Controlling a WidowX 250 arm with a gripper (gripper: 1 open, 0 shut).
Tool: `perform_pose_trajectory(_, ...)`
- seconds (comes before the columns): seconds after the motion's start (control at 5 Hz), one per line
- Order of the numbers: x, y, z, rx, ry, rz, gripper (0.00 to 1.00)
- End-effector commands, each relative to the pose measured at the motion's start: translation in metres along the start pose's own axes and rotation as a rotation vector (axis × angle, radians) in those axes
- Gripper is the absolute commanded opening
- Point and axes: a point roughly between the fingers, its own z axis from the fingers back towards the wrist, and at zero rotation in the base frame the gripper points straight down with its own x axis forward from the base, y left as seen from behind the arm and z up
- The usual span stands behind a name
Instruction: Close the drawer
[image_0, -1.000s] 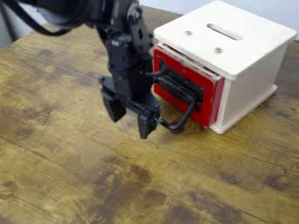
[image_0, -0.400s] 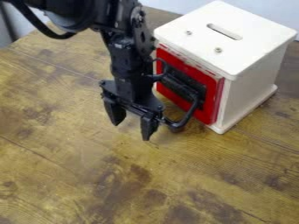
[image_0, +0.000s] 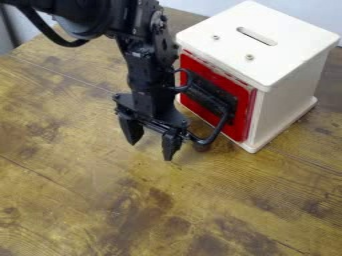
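The bright red drawer (image_0: 214, 96) sits in the cream-white wooden cabinet box (image_0: 274, 60) at the right, its front nearly flush with the box's face. A black wire loop handle (image_0: 211, 131) hangs from its front and reaches down to the table. My black gripper (image_0: 148, 141) points down just left of the drawer front, fingers spread apart and empty, tips close to the table. The arm's wrist stands right against the drawer front.
The worn wooden table (image_0: 94, 210) stretches to the left and front. The cabinet box has a slot on top (image_0: 258, 37). A grey floor shows past the table's far edge.
The drawer front has gone slightly further into the box over the last second. The gripper has shifted a little right and down; since 0.4 s ago nearly nothing has moved.
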Motion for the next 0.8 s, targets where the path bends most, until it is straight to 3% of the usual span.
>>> perform_pose_trajectory(0.0,0.0116,-0.0034,0.0234,0.009,-0.071,0.017,1.0)
perform_pose_trajectory(0.4,0.01,0.0044,0.0262,-0.009,-0.076,-0.115,1.0)
perform_pose_trajectory(0.6,0.0096,-0.0021,0.0275,-0.009,-0.075,-0.144,1.0)
